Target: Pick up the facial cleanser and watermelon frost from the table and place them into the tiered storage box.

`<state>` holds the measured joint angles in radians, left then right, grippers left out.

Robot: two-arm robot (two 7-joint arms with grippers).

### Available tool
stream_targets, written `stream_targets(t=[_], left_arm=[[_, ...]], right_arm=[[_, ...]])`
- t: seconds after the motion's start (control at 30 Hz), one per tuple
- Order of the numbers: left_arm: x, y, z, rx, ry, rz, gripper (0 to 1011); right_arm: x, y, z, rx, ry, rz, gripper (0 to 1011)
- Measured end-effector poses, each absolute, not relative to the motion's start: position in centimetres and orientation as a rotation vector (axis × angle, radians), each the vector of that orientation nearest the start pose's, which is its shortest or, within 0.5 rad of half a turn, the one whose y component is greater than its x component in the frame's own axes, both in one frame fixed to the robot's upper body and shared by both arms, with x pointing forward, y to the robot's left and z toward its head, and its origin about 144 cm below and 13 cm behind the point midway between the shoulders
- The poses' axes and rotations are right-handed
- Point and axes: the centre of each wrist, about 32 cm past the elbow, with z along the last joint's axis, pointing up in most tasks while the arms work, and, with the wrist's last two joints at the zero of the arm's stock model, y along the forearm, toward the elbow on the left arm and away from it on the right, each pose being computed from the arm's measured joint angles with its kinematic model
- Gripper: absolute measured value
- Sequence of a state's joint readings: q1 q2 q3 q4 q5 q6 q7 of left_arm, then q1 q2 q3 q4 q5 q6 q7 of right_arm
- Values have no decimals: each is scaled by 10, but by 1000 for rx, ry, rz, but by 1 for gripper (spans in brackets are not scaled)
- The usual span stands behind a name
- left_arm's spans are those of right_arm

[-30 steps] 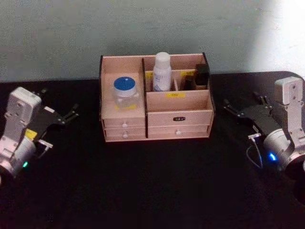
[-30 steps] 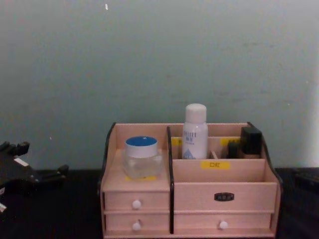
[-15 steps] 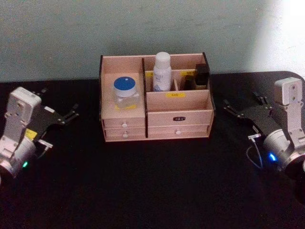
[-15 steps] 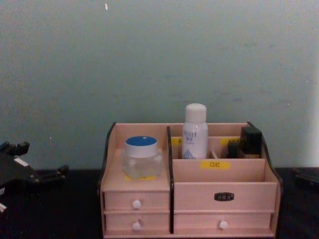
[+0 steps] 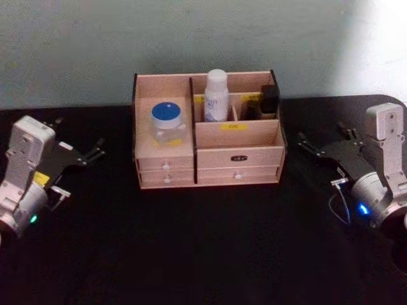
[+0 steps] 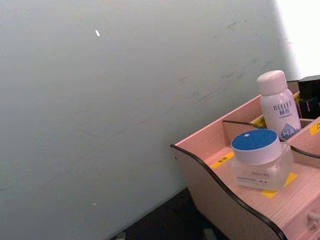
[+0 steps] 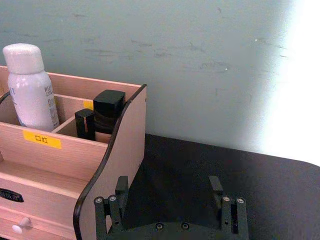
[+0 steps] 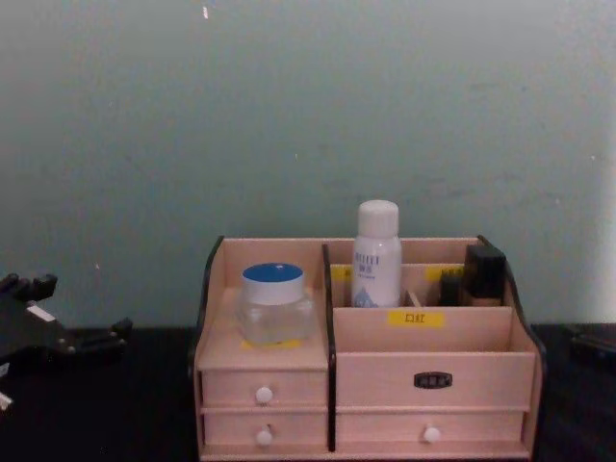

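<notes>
The tiered storage box (image 5: 238,152) stands at the back middle of the black table. The facial cleanser (image 5: 217,95), a tall white bottle, stands upright in a rear compartment right of the divider. The watermelon frost (image 5: 168,122), a clear jar with a blue lid, sits on the left shelf above the small drawers. My left gripper (image 5: 77,136) hovers open and empty left of the box. My right gripper (image 5: 324,136) hovers open and empty to its right, with its fingers (image 7: 121,187) spread wide beside the box's side wall (image 7: 120,145). The chest view shows the bottle (image 8: 376,255) and the jar (image 8: 273,303) side by side.
A black cosmetic item (image 5: 269,98) occupies the box's rear right compartment, next to the bottle. The dark tabletop (image 5: 203,241) stretches in front of the box. A pale green wall (image 5: 191,38) rises directly behind the box.
</notes>
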<state>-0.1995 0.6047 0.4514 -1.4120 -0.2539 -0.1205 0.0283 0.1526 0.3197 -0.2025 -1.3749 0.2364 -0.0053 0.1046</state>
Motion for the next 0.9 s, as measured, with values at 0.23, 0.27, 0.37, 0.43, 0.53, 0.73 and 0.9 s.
stream_targets(t=[0.23,0.27,0.37,0.43,0.53,0.73,0.9], left_arm=[[489,310,1140,304,-285,1248,1001],[489,310,1140,304,-285,1248,1001],[489,310,1140,304,-285,1248,1001],[489,310,1140,304,-285,1248,1001],[489,310,1140,304,-285,1248,1001],[489,310,1140,304,-285,1248,1001],[489,310,1140,304,-285,1248,1001]], right_arm=[[496,-279,1130,-151,-12,-1331,1002],[496,-279,1130,-151,-12,-1331,1002],[496,-279,1130,-151,-12,-1331,1002],[496,-279,1130,-151,-12,-1331,1002],[496,-279,1130,-151,-12,-1331,1002],[496,-279,1130,-151,-12,-1331,1002],[496,-280,1130,-151,-12,-1331,1002]])
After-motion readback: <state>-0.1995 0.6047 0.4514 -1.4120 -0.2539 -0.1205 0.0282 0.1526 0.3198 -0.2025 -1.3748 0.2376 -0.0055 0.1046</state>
